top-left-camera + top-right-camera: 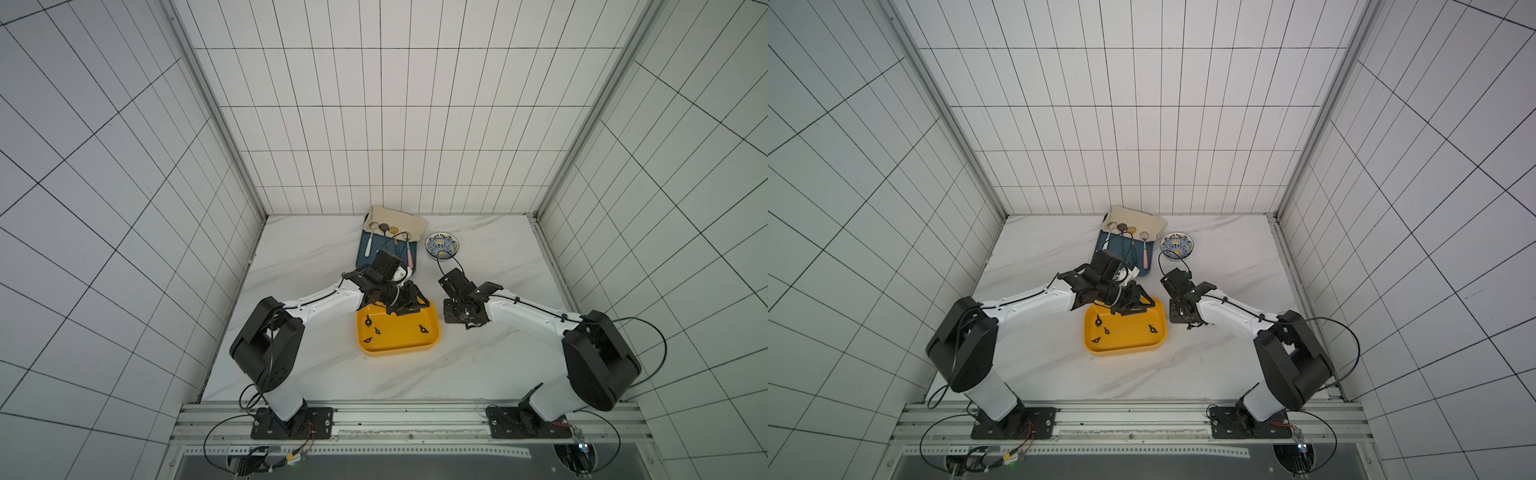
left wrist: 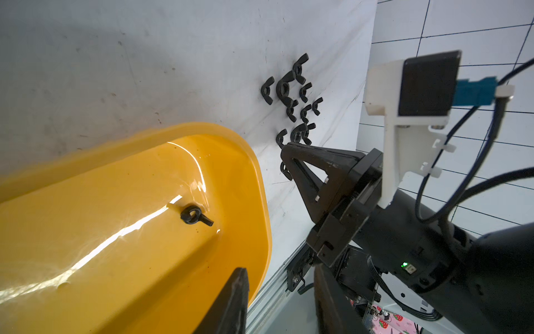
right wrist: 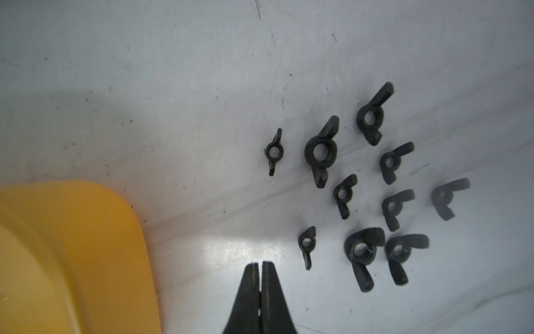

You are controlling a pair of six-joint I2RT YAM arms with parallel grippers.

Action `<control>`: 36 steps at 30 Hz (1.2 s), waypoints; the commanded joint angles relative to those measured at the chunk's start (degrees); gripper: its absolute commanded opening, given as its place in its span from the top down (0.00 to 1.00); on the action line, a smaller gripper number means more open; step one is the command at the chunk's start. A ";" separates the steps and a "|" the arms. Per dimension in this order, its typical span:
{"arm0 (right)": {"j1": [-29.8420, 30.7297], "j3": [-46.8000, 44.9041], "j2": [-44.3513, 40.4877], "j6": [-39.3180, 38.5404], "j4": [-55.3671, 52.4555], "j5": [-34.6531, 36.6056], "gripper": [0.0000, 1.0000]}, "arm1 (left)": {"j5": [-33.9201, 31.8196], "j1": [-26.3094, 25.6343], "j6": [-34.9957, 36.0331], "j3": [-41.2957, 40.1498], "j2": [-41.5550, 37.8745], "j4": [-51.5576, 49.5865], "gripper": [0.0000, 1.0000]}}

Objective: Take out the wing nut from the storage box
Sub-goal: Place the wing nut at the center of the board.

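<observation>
- White tiled walls box in the marbled tabletop that I am working over.
- At the far end I see a dark-blue tray with spoons laid on it, a beige cloth at its far edge, and a patterned bowl just beside it.
- The storage box lies flat near the middle of the table, between the two arms.
- Both top views show four wing nuts on its floor: three toward the left arm's side, and one apart toward the right arm's side.
- The left wrist view catches that lone nut near a rounded corner of the box.
- My left gripper hangs over the far rim of the box. Its fingers stand apart and I see nothing between them.
- A cluster of black nuts lies on the bare table just beside the box, on the right arm's side. I count ten in the right wrist view, none touching the box.
- My right gripper points down at the table between that cluster and the corner of the box. Its jaws are pressed together and empty.
- From the left wrist I see the right gripper at the edge of the cluster. Whether its tip touches the table, I cannot tell.
</observation>
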 commanded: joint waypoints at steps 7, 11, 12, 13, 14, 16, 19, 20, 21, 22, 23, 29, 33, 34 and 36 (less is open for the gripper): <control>-1.66 -1.16 4.39 0.89 3.57 0.02 1.00 | 0.86 -2.25 -2.27 0.82 2.92 6.20 0.59; -2.49 -1.79 5.31 0.94 4.15 0.28 1.00 | 0.79 -2.20 -2.19 0.51 2.93 6.28 0.60; -2.77 -2.01 5.59 0.80 4.44 0.20 1.00 | 0.79 -2.21 -2.14 0.35 2.93 6.34 0.60; -2.93 -2.16 5.88 0.68 4.65 0.17 1.00 | 0.79 -2.18 -2.05 0.25 2.88 6.34 0.60; -3.06 -2.22 6.21 0.59 4.74 -0.04 1.00 | 0.82 -2.17 -2.09 0.22 2.84 6.32 0.59; -3.26 -2.34 6.63 0.50 5.01 -0.09 1.00 | 0.88 -2.17 -1.95 0.10 2.71 6.20 0.60; -3.46 -2.30 7.18 0.58 5.19 -0.22 1.00 | 0.78 -2.09 -1.48 0.09 2.44 5.84 0.59; -3.54 -2.27 7.47 0.59 5.18 -0.31 1.00 | 0.77 -2.09 -1.30 0.11 2.45 5.62 0.60; -3.63 -2.22 7.81 0.50 5.16 -0.57 1.00 | 0.70 -2.02 -1.17 0.06 2.33 5.42 0.60; -3.64 -2.24 7.93 0.49 5.11 -0.65 0.99 | 0.68 -1.98 -1.07 0.05 2.24 5.31 0.60; -3.61 -2.26 7.87 0.49 5.10 -0.77 0.98 | 0.72 -1.78 -0.98 -0.03 2.18 5.19 0.60; -3.64 -2.10 5.06 0.50 3.93 -0.55 0.88 | 1.06 -0.40 -0.20 -0.57 0.67 4.32 0.59; -3.64 -1.18 1.91 0.23 2.16 0.02 0.82 | 1.06 1.57 0.17 -1.79 -1.37 3.95 0.59; -3.64 -0.87 1.16 0.07 1.58 0.09 0.82 | 1.16 2.29 0.43 -1.99 -2.03 3.75 0.59; -3.55 0.03 -0.48 -0.16 0.51 0.33 0.81 | 1.23 3.53 0.98 -2.42 -3.14 3.02 0.59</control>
